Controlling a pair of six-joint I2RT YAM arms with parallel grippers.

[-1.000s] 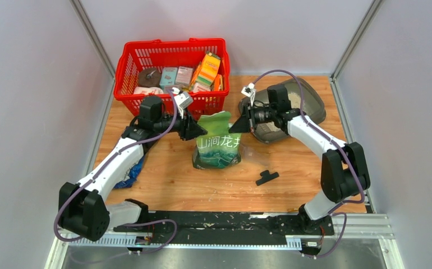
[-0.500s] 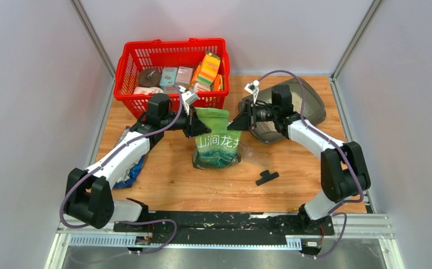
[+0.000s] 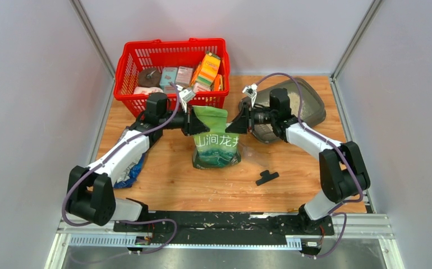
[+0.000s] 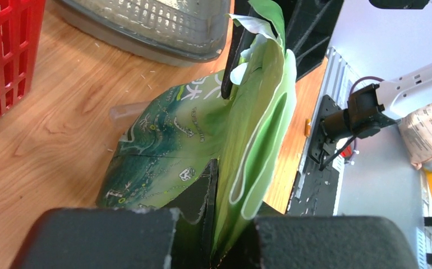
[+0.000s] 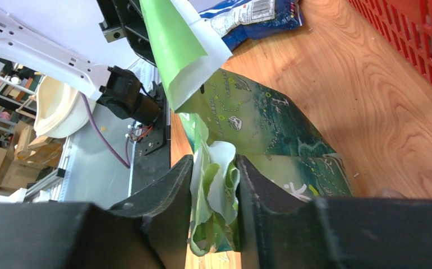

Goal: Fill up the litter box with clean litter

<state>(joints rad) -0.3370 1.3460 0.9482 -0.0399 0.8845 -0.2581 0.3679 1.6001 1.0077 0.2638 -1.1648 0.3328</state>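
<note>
"Left gripper (image 3: 196, 122) first: what has it got?"

"It's narrowed right down on the green pouch (image 3: 216, 147), nipping a fold of glossy film at the upper left edge. The sheet runs flat into the slit between the black pads."

"And the right gripper (image 3: 233, 123)?"

"Its jaws are part-way apart, one on either side of the opposite top corner. The film there is crumpled and puffy, white inside, and not pressed flat."

"Is the pouch upright?"

"Yes, it stands on the wood-grain table (image 3: 169, 185), belly rounded, top stretched between the two arms."

"Where's the litter box (image 3: 317, 112)?"

"Back right, behind the right arm, near the pouch. It's a dark grey, shallow tray with rounded corners. Clean litter (image 3: 295, 101), pale and grainy, lies in part of it."

"Anything else?"

"A red mesh basket (image 3: 174, 41) of packets back left, a blue foil bag (image 3: 131, 171) under the left arm, and a small flat black piece (image 3: 267, 177) nearer the front."
</note>
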